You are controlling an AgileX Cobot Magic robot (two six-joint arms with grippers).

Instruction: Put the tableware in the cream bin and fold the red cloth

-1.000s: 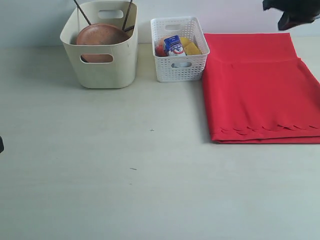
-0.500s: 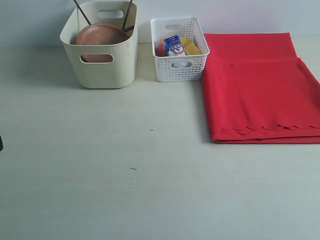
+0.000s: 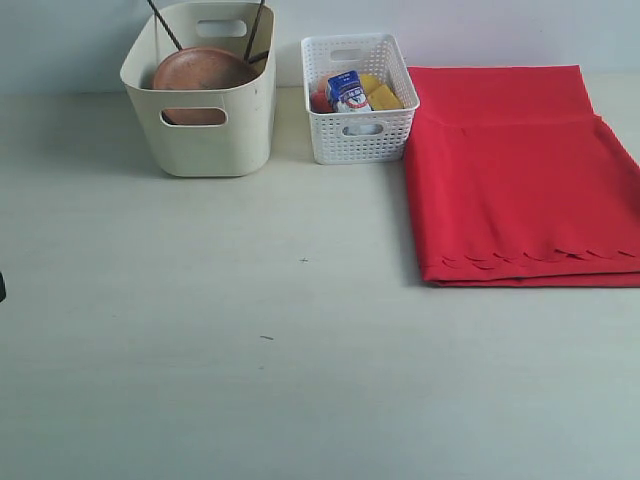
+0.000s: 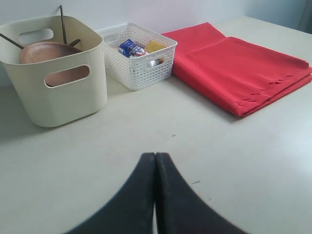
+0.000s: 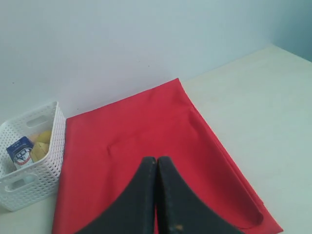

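Note:
The cream bin (image 3: 205, 130) stands at the back left and holds the brown clay plate (image 3: 205, 70) on edge and dark chopsticks (image 3: 163, 25). The same cream bin (image 4: 58, 97) and plate (image 4: 46, 51) show in the left wrist view. The red cloth (image 3: 515, 175) lies folded flat at the right, its scalloped edge toward the front. My left gripper (image 4: 155, 155) is shut and empty over bare table. Above the red cloth (image 5: 146, 131), my right gripper (image 5: 156, 158) is shut, holding nothing. Only the tip of my left gripper shows in the exterior view.
A white lattice basket (image 3: 360, 135) with a milk carton (image 3: 348, 90) and yellow food stands between the bin and the cloth. A pale wall runs behind the table (image 3: 250, 350). The basket (image 5: 29, 185) also sits at the edge of the right wrist view.
The right arm, seen a second ago at the upper right corner of the exterior view, has left that view. The bin, basket and cloth have not moved.

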